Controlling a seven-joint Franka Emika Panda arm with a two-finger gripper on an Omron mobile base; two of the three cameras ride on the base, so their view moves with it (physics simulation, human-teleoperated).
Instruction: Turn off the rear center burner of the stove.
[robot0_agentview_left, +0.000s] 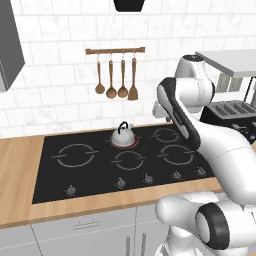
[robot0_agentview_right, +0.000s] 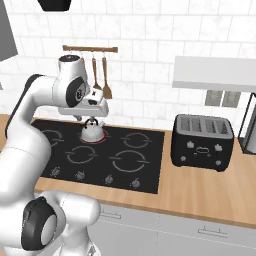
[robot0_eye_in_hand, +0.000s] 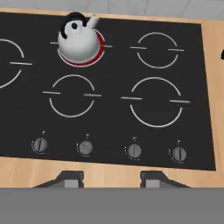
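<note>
The stove (robot0_eye_in_hand: 109, 118) is a wide black glass cooktop (robot0_agentview_left: 50, 165) set in a wooden counter. Its rear center burner (robot0_eye_in_hand: 100, 49) glows as a red ring (robot0_agentview_left: 132, 143) under a small silver kettle (robot0_eye_in_hand: 78, 40), which also appears in the right base view (robot0_agentview_right: 92, 131). A row of small grey knobs (robot0_eye_in_hand: 85, 148) runs along the front edge (robot0_agentview_left: 120, 183). My gripper (robot0_eye_in_hand: 111, 178) hovers above the counter's front edge, looking down on the knobs. It is open, with nothing between its fingertips (robot0_eye_in_hand: 70, 177). The hand (robot0_agentview_right: 94, 106) hangs over the cooktop's front edge.
A black toaster (robot0_agentview_right: 202, 136) stands on the counter to the right of the stove (robot0_agentview_left: 230, 112). Wooden utensils hang from a rail (robot0_agentview_left: 115, 75) on the tiled wall behind. A grey shelf (robot0_agentview_right: 215, 72) juts out above the toaster.
</note>
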